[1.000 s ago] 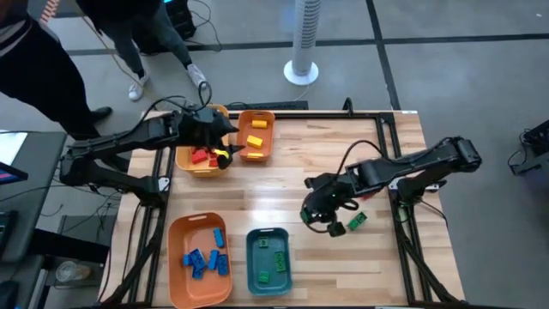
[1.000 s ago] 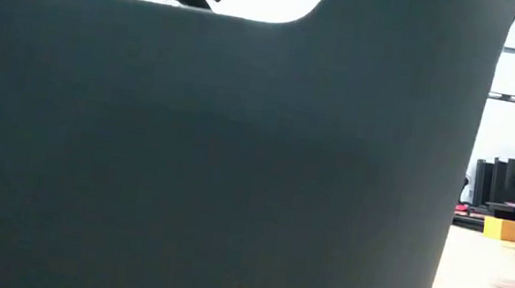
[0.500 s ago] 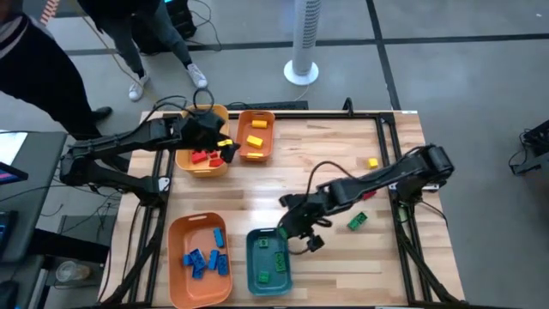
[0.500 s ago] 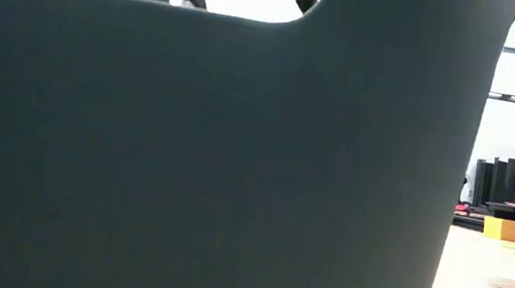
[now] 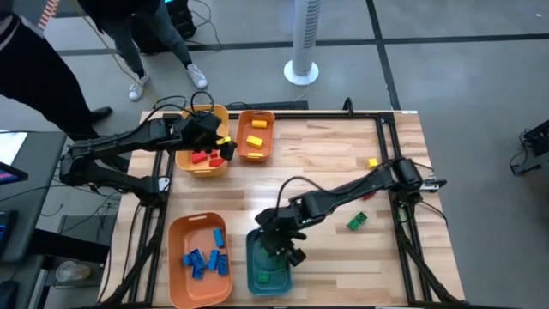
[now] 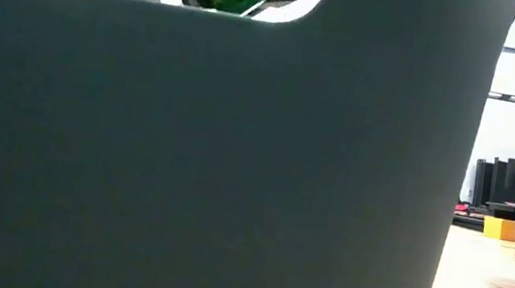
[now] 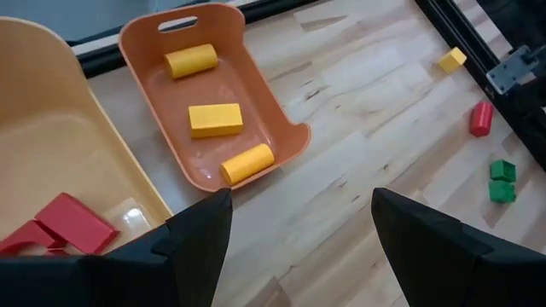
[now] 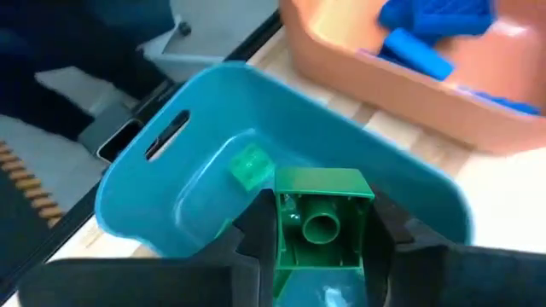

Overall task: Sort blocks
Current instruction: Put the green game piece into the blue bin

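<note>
My right end effector grips a green block just above the teal bin. My left end effector, released, hovers beside the yellows' bin. Most blocks look sorted; green, yellow and red strays remain on the counter behind.

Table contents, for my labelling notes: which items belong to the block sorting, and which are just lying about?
Job:
- green block in right hand
- teal bin
- loose green block
- loose yellow block
- open left hand

Lying about:
- fan
</note>
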